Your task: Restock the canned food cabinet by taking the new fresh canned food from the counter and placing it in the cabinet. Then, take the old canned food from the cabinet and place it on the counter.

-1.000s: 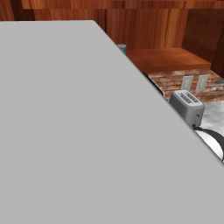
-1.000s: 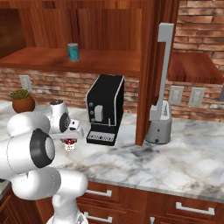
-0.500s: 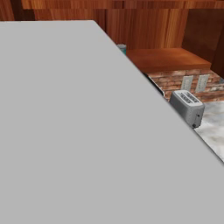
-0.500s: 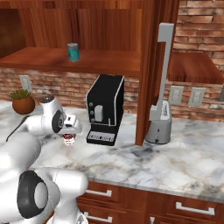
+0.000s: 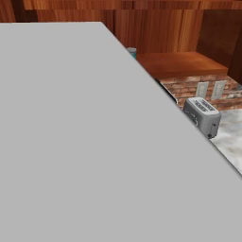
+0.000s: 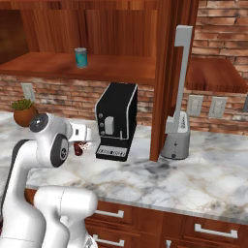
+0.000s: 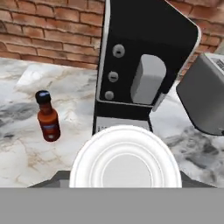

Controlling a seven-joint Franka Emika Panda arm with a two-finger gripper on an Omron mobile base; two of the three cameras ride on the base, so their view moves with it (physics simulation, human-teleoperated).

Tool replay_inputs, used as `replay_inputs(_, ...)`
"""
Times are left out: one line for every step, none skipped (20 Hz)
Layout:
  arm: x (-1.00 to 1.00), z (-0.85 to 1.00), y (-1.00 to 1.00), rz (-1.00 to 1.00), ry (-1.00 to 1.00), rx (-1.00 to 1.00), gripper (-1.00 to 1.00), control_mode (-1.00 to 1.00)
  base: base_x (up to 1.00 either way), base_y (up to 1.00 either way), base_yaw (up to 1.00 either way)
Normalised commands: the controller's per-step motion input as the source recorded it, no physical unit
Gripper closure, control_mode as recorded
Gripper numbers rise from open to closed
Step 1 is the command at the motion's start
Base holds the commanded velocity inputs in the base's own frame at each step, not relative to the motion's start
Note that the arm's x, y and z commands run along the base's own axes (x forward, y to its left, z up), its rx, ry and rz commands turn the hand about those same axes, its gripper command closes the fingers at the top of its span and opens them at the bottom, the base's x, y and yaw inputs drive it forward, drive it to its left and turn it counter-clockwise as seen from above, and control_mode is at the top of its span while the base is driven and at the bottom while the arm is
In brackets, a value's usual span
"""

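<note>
We hold the new fresh canned food clamped in the gripper just left of the coffee machine, off the tabletop, ready for the cabinet shelf above it, where the old canned food sits.

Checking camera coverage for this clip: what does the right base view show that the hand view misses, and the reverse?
Right base view alone: the teal cylindrical tin on the reddish-brown wooden cabinet shelf, and a small potted plant. Hand view alone: the silvery round top of a tin. Both: a small brown sauce bottle, the black coffee machine, pale marble counter and brick wall.
</note>
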Motion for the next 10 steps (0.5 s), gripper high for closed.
replay_inputs(-0.37,1.0,-0.8,0.0,-0.47,0.0,1.0,-1.0,0.0,0.0,0.0)
replay_inputs(-0.31,1.0,-0.79,0.0,-0.47,0.0,1.0,-1.0,0.0,0.0,0.0)
replay_inputs(-0.23,1.0,-0.77,0.0,-0.44,0.0,1.0,-1.0,0.0,0.0,0.0)
replay_inputs(-0.16,1.0,-0.74,0.0,-0.42,0.0,1.0,-1.0,0.0,0.0,0.0)
replay_inputs(-0.06,1.0,-0.7,0.0,-0.39,0.0,1.0,-1.0,0.0,0.0,0.0)
replay_inputs(0.0,1.0,-0.69,0.0,-0.36,0.01,1.0,-1.0,0.0,0.0,0.0)
replay_inputs(0.0,1.0,-0.68,0.01,-0.31,0.04,1.0,-1.0,0.0,0.0,0.0)
replay_inputs(0.0,1.0,-0.62,0.01,-0.28,0.05,1.0,-1.0,0.0,0.0,0.0)
replay_inputs(0.0,1.0,-0.56,0.02,-0.2,0.06,1.0,-1.0,0.0,0.0,0.0)
replay_inputs(0.0,1.0,-0.53,0.03,-0.15,0.07,1.0,-1.0,0.0,0.0,0.0)
